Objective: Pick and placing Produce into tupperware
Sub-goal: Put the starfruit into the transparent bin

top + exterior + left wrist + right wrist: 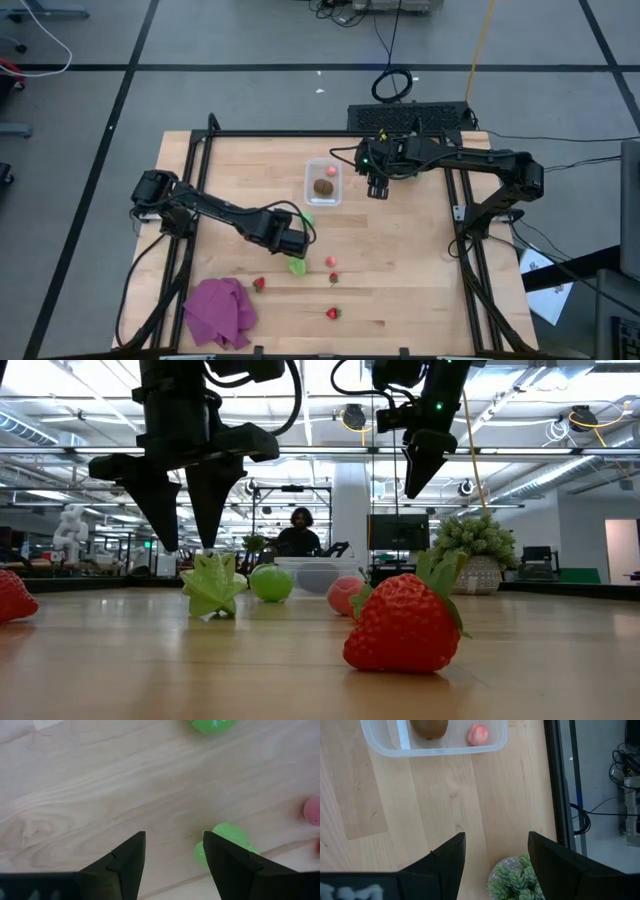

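Left gripper point(305, 238) hangs above the wood with its fingers parted and nothing between them, and we see it sitting just beside the star-shaped green piece point(297, 266) rather than over it; in its wrist view that piece point(225, 842) peeks out from behind one finger. We judge the pick of this green piece is the step in hand. To do it well, we want the gripper shifted sideways until the piece lies squarely in the gap, then lowered straight so a finger does not nudge it away. Its lobes look awkward, so closing across the body should hold better than catching a tip. Nearby sit the round green piece point(307, 218), a pink piece point(331, 261) and strawberries point(259, 284). Over at the tupperware point(323, 199), which already holds the kiwi point(323, 186) and another pink piece point(331, 171), the right gripper point(377, 187) waits just beside it, fingers apart and empty.
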### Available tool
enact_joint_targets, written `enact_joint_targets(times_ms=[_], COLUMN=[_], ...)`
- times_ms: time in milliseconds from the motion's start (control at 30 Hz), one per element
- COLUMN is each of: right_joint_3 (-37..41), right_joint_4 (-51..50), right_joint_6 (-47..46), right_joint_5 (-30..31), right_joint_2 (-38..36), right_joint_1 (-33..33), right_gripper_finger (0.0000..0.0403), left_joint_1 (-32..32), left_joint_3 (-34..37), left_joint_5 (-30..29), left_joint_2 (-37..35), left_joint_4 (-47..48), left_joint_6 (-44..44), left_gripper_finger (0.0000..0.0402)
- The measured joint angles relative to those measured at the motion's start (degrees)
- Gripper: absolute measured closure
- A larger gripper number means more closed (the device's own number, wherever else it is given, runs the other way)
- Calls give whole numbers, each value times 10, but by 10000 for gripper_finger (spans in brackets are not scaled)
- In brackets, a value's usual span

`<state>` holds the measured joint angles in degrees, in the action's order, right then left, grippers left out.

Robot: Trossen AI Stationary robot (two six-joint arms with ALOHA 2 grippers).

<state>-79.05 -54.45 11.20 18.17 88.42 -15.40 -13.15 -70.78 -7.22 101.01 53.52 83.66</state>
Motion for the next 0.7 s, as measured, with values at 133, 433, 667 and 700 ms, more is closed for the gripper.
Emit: enact_joint_targets(times_ms=[133, 433, 667, 700], right_joint_3=[0, 0, 0, 0], right_joint_4=[0, -2, -3, -3], right_joint_6=[0, -11, -11, -11], right_joint_5=[0, 0, 0, 0], right_joint_2=[0, 0, 0, 0], right_joint_1=[0, 0, 0, 0], right_gripper_finger=[200, 200, 200, 200], left_joint_1=[4, 4, 4, 4], left_joint_3=[0, 0, 0, 0], left_joint_5=[2, 17, 17, 17], left_joint_2=[0, 0, 0, 0], left_joint_4=[3, 0, -12, -14], left_joint_6=[-18, -44, -67, -71], left_gripper_finger=[197, 197, 197, 197])
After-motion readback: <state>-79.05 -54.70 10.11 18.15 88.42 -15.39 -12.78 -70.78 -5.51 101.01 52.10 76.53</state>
